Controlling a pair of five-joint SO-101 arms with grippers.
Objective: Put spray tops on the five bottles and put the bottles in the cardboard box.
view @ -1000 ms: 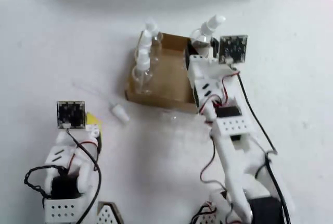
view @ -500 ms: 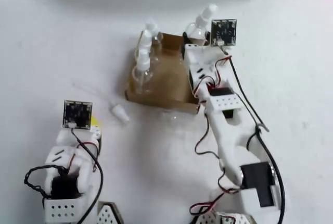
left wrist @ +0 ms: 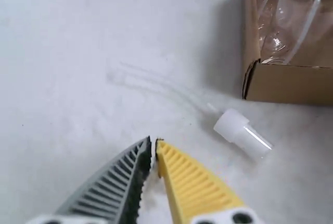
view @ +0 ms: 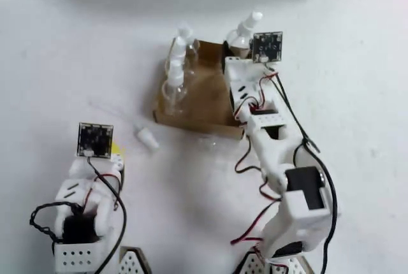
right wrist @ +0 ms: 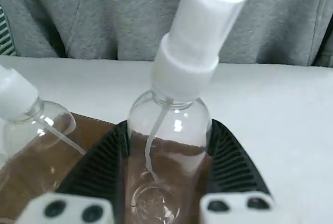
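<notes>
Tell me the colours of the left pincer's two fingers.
Left pincer: one finger grey, the other yellow; clearest in the left wrist view.

Capped bottle point(view: 245, 30) — at cardboard box point(view: 205, 92) corner

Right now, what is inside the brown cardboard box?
By the cardboard box's left wall sit three clear plastic bottles with white spray tops. The right hand holds a fourth clear bottle at the far right corner. The arm hides the right side.
</notes>
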